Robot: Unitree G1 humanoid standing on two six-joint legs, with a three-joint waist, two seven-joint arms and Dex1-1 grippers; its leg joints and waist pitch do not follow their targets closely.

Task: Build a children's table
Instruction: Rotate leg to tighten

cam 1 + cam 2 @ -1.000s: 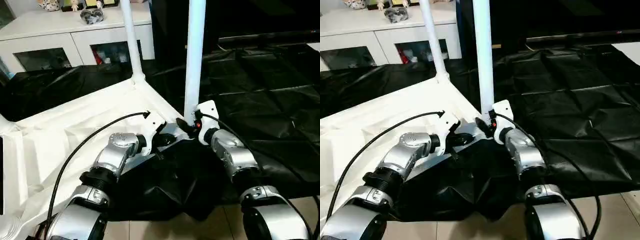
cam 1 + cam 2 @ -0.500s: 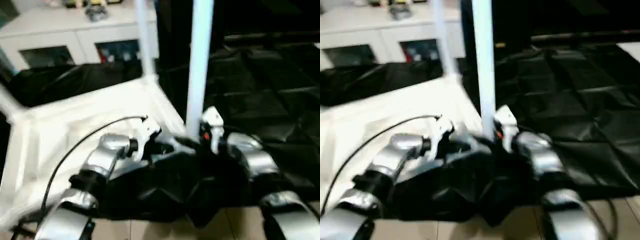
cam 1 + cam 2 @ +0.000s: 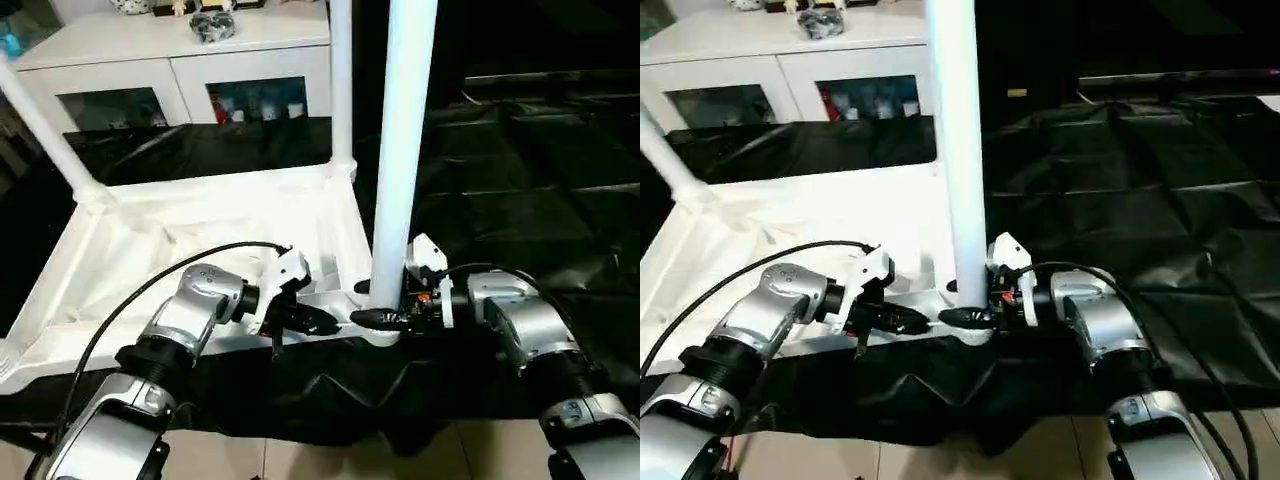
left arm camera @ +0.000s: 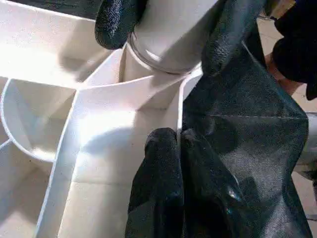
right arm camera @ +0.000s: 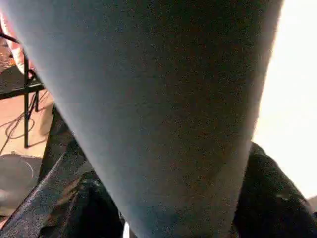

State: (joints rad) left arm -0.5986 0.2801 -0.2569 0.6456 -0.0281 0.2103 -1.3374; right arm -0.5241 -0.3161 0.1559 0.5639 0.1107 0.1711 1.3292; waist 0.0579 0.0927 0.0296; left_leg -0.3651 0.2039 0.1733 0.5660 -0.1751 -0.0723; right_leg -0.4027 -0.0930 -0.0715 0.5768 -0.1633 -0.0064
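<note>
The children's table top (image 3: 200, 230) lies upside down on the black-draped work table, ribbed side up. Three white legs stand upright in its corner sockets: the near right leg (image 3: 400, 150), a far right one (image 3: 341, 90) and a far left one (image 3: 45, 130). My left gripper (image 3: 318, 322) is shut on the top's near rim (image 4: 179, 114), just left of the near right socket. At the base of the near right leg (image 4: 173, 25) sits my right gripper (image 3: 372, 318), shut on it with one finger (image 4: 116, 22) on each side. That leg (image 5: 158, 99) stands close before the right wrist.
A white cabinet (image 3: 180, 60) with glass doors stands behind the work table, small items on top. Crinkled black cloth (image 3: 520, 180) covers the table to the right and bunches under the near rim. Tiled floor (image 3: 300, 460) lies below the front edge.
The table top has been turned, bringing the far left leg into view. My right forearm now reaches the leg's base from the right, its fingers drawn in around it. The left gripper keeps its hold.
</note>
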